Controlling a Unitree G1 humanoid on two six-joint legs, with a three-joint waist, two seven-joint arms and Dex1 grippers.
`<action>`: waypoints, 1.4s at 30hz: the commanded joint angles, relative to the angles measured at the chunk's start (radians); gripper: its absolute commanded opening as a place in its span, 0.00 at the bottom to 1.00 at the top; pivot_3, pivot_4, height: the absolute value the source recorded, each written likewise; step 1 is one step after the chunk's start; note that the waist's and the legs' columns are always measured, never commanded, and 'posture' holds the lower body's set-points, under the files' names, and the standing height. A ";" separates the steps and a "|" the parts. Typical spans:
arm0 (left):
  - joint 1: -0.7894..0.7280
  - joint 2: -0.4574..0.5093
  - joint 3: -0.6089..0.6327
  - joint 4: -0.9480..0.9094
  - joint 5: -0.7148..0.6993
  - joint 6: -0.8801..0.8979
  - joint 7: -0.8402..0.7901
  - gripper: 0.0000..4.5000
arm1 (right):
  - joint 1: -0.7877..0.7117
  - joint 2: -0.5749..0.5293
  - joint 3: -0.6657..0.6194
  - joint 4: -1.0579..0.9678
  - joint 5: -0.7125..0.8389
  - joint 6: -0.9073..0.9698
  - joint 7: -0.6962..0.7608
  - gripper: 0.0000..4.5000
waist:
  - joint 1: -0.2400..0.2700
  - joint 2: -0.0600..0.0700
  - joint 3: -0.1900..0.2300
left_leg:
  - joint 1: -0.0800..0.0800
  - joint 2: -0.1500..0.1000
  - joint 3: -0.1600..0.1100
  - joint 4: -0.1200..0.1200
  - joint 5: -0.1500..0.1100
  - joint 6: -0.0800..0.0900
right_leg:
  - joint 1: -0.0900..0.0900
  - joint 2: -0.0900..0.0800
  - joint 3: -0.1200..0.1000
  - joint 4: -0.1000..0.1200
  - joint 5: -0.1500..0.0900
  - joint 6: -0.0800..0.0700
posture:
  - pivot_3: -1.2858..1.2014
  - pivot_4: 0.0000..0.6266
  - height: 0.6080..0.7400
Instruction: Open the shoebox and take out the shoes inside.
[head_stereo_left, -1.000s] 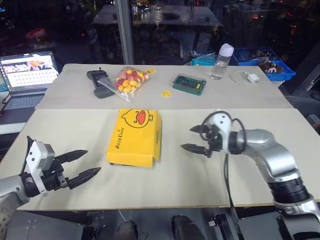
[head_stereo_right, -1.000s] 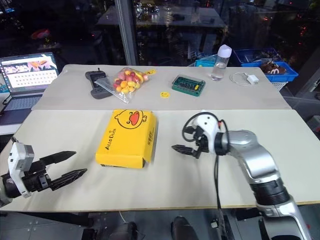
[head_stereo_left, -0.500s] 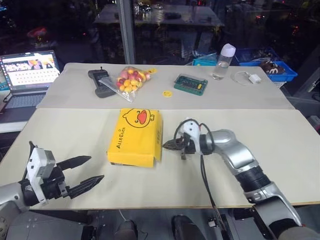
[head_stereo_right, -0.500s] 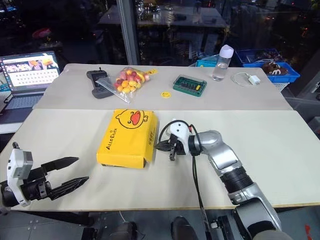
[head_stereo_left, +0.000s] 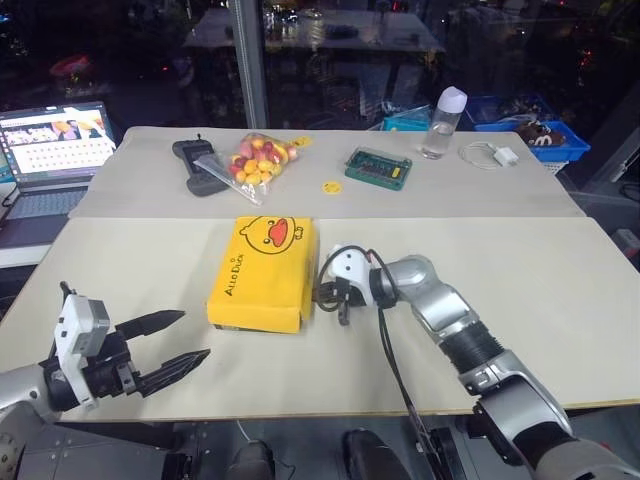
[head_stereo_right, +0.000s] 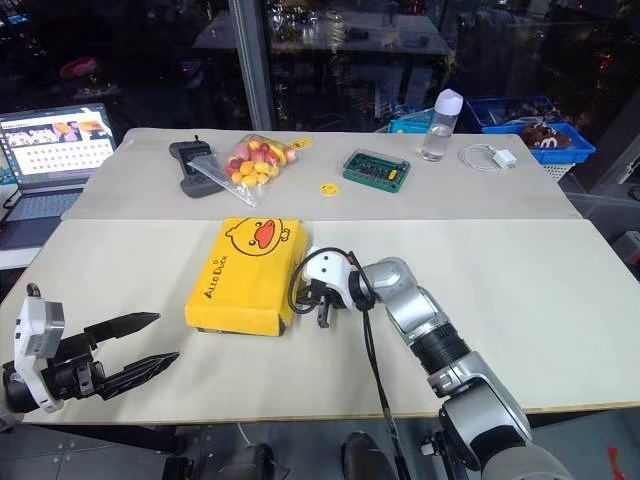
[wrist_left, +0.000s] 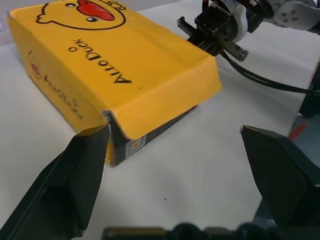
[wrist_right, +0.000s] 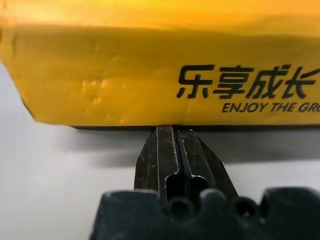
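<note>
Right wrist view: closed right gripper (wrist_right: 170, 131) under shoebox (wrist_right: 160, 60) lid

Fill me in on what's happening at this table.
The robot is starting to open the shoebox, which lies closed on the table. The right gripper, shut, has its tips at the lower edge of the yellow lid's side. The left gripper hangs open near the table's front edge, apart from the box.

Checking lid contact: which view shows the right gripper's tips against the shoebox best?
Right wrist view: the shut right gripper meets the lower edge of the shoebox lid's side. The left wrist view shows it from behind the box, beside the far side. Head views show it at the box's right side, tips too small to judge.
</note>
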 joint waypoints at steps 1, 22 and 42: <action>-0.013 -0.002 0.003 -0.037 -0.008 -0.015 0.013 1.00 | -0.040 0.013 -0.038 -0.016 0.011 -0.012 -0.008 0.02 | 0.000 0.000 0.000 | 0.000 0.000 0.000 0.000 0.000 0.000 | 0.000 0.000 0.000 0.000 0.000 0.000 | 0.52 0.24 0.79; -0.121 -0.001 -0.119 -0.067 -0.023 0.027 0.093 1.00 | -0.550 0.318 -0.277 0.147 0.100 0.032 -0.334 0.02 | -0.015 -0.007 -0.005 | 0.000 0.013 -0.005 -0.007 0.000 0.000 | -0.010 0.012 -0.008 0.016 -0.004 -0.015 | 0.52 0.24 0.79; -0.055 0.024 0.088 -0.097 -0.125 0.151 0.195 1.00 | -0.538 0.149 0.057 0.282 -0.090 -0.474 0.192 0.34 | -0.025 0.001 0.004 | -0.003 0.013 -0.004 -0.011 0.002 -0.002 | -0.013 0.007 -0.015 0.016 -0.004 -0.018 | 0.52 0.24 0.79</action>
